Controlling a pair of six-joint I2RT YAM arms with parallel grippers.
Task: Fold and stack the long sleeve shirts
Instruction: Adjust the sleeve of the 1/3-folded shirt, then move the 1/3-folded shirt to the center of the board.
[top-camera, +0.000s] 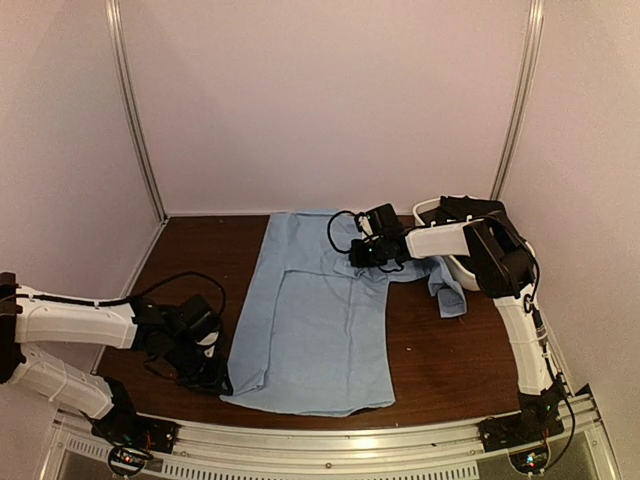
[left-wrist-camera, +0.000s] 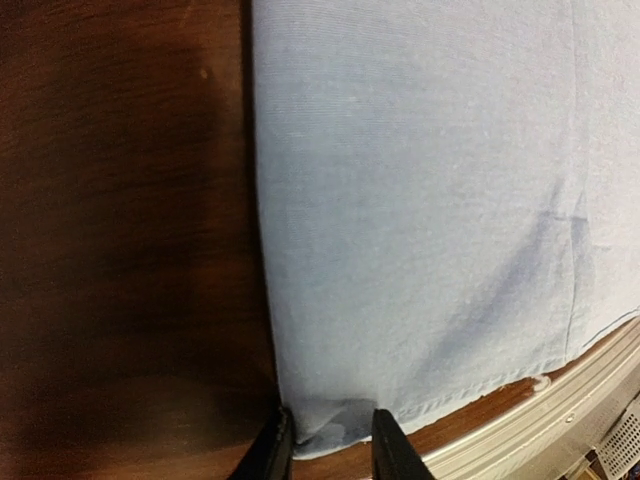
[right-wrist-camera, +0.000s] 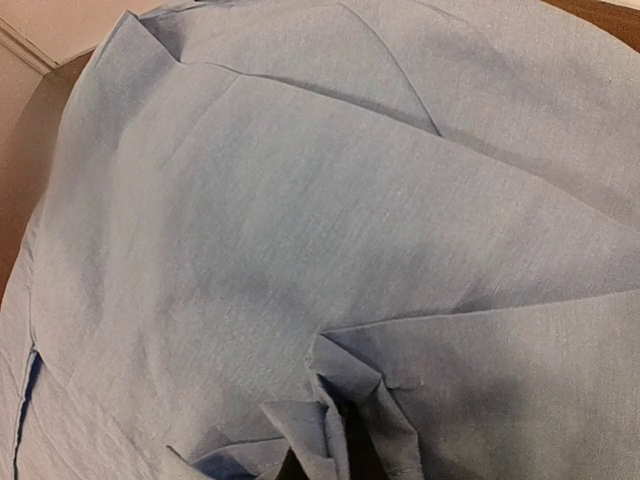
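One long sleeve shirt (top-camera: 320, 320), plain light blue, lies spread across the middle of the brown table. My left gripper (top-camera: 215, 380) is low at the shirt's near left corner. In the left wrist view the left gripper (left-wrist-camera: 332, 445) is open, and its two black fingers (left-wrist-camera: 272, 448) stand apart on either side of the slightly rumpled shirt (left-wrist-camera: 420, 200) corner. My right gripper (top-camera: 358, 255) is at the shirt's far right part. In the right wrist view the right gripper (right-wrist-camera: 330, 465) is shut on a bunched fold of the shirt (right-wrist-camera: 300, 200), which hides most of the fingers.
A white oval tub (top-camera: 428, 208) stands at the back right, partly behind the right arm. A blue sleeve end (top-camera: 450, 295) trails off to the right of the gripper. A metal rail (top-camera: 350, 435) runs along the near table edge, close to the shirt's hem (left-wrist-camera: 480, 395).
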